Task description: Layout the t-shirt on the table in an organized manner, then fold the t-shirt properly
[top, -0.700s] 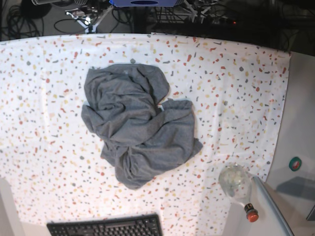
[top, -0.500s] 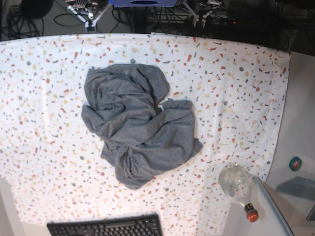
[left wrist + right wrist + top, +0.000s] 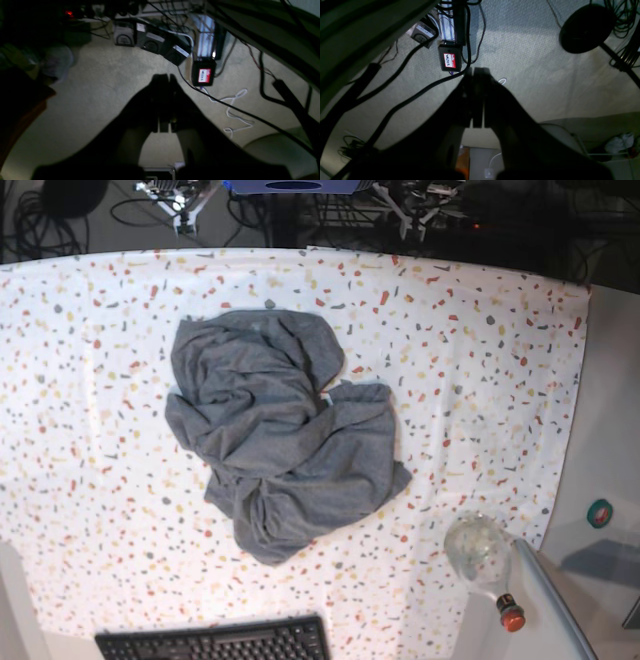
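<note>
The t-shirt (image 3: pixel 280 430) lies in a crumpled grey heap on the table (image 3: pixel 90 430), close to the middle of the speckled cloth. It is bunched up with many folds, and nothing is touching it. One rounded lump of the shirt sits toward the far edge of the table, and a longer bunch trails toward the near edge. Past the shirt at the near edge, a black keyboard (image 3: pixel 215 642) pokes into the picture. To the right of the shirt and well apart from it, a clear bottle with a red cap (image 3: pixel 487 565) lies on its side at the edge of the cloth. A small round green thing (image 3: pixel 599 513) sits on the plain grey surface even further right of the shirt. Neither arm is over the shirt. The left gripper (image 3: pixel 163 77) points down at a pale carpet with cables and small black boxes, and its two fingers are pressed together with nothing between them. The right gripper (image 3: pixel 476 71) also hangs over the carpet near a black box with a red and white label (image 3: pixel 450 60), and its fingers are pressed together too, holding nothing.
</note>
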Robot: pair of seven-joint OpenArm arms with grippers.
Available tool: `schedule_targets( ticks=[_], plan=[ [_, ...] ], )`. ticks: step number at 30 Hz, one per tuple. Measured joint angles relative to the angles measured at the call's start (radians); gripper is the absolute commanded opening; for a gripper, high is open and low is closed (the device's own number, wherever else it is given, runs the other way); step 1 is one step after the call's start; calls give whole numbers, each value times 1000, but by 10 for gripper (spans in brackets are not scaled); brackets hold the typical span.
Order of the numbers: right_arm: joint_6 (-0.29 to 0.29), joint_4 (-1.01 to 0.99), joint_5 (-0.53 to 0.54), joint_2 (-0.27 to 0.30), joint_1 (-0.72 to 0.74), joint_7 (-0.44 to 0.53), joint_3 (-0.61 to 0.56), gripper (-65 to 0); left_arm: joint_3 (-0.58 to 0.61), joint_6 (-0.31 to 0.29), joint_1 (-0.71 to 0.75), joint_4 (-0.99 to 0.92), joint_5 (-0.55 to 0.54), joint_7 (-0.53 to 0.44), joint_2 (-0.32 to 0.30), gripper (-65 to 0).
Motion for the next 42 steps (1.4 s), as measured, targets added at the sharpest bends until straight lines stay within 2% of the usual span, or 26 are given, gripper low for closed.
schedule_targets(
  ticks=[9, 10, 14, 16, 21, 24, 26, 28, 29, 40, 42],
  plan=[
    [0, -2, 0, 23, -5, 1, 0, -650, 0, 0, 2, -2, 0, 0, 2, -627],
    [0, -2, 0, 19, -5, 2, 0, -650, 0, 0, 2, -4, 0, 0, 2, -591],
    [0, 1, 0, 16, -6, 1, 0, -650, 4, 0, 10, 0, 1, 0, 2, -375],
    [0, 4, 0, 17, -8, 6, 0, -650, 8, 0, 21, 3, 0, -4, 2, -321],
    [0, 3, 0, 19, -39, 153, 0, -650, 1, -1, 31, 1, 0, 0, 2, -324],
    [0, 3, 0, 20, -58, 192, 0, -650, 1, 0, 26, 2, 0, 0, 2, -337],
    [0, 1, 0, 22, -62, 188, 0, -650, 1, 0, 24, 2, 0, -1, 2, -406],
    [0, 1, 0, 26, -63, 187, 0, -650, 1, -1, 26, 2, -3, -3, 2, -553],
    [0, 1, 0, 28, -62, 174, 0, -650, 1, -1, 26, 2, -3, -2, 2, -650],
    [0, 7, 0, 48, -43, -168, -1, -650, 8, -1, 49, 14, 4, -3, 2, -650],
    [-1, 8, 1, 50, -35, -180, 0, -650, 8, -1, 71, 35, 5, 0, 1, -650]
  ],
)
